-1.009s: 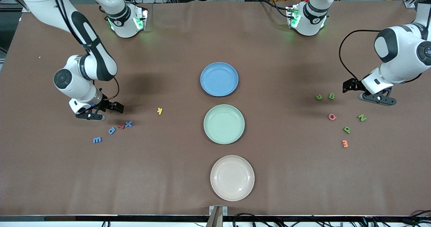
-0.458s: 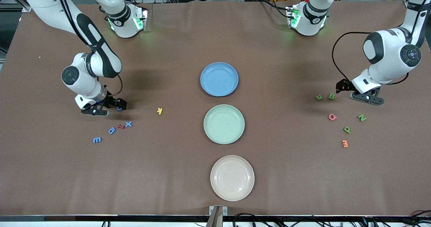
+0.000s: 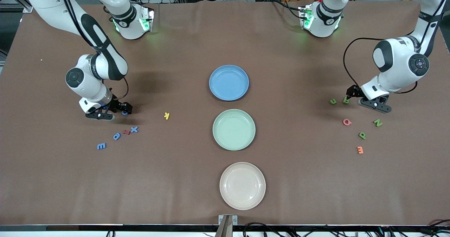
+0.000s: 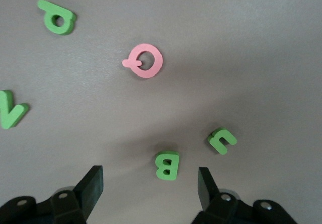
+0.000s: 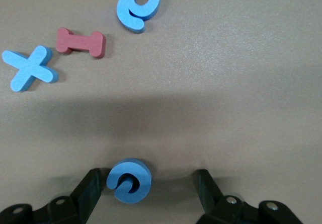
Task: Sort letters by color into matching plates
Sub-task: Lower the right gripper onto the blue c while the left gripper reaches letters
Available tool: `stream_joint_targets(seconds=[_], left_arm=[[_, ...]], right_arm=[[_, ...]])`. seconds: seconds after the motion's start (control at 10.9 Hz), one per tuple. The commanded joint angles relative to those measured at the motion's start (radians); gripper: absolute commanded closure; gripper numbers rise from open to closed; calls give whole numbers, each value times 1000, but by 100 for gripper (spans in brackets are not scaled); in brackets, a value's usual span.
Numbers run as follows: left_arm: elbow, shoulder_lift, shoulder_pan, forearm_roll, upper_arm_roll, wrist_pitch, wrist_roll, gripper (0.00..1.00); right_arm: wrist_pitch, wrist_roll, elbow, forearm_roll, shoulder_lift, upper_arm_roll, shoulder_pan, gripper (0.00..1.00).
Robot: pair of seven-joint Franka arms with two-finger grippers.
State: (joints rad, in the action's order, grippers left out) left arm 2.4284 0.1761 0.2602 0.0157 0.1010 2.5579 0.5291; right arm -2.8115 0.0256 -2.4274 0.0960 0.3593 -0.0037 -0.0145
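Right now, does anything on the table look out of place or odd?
Only slightly: a yellow Y lies alone between the blue letters and the plates, and no plate is yellow. Nothing looks spilled or damaged; all three plates are empty.

In the front view the green B is partly covered by the left gripper, and the round blue letter at the right gripper shows only as a sliver, its shape unreadable there. Both wrist views cut the gripper bodies off at the picture's edge, so only the fingers show. The green N is cropped by the left wrist view's edge. The small red letter cannot be read in the front view.
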Motion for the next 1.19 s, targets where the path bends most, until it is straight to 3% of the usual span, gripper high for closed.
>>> stream_joint_targets(seconds=[0.0, 0.28, 1.1], left_arm=[[-2, 60, 13, -23, 3, 76, 63, 27], [-2, 86, 19, -23, 3, 99, 88, 28], [14, 85, 10, -23, 3, 94, 68, 39]], right_arm=[[-38, -10, -16, 18, 10, 1, -16, 21], [-45, -9, -15, 18, 12, 2, -19, 37], [-42, -1, -15, 33, -5, 7, -28, 55]])
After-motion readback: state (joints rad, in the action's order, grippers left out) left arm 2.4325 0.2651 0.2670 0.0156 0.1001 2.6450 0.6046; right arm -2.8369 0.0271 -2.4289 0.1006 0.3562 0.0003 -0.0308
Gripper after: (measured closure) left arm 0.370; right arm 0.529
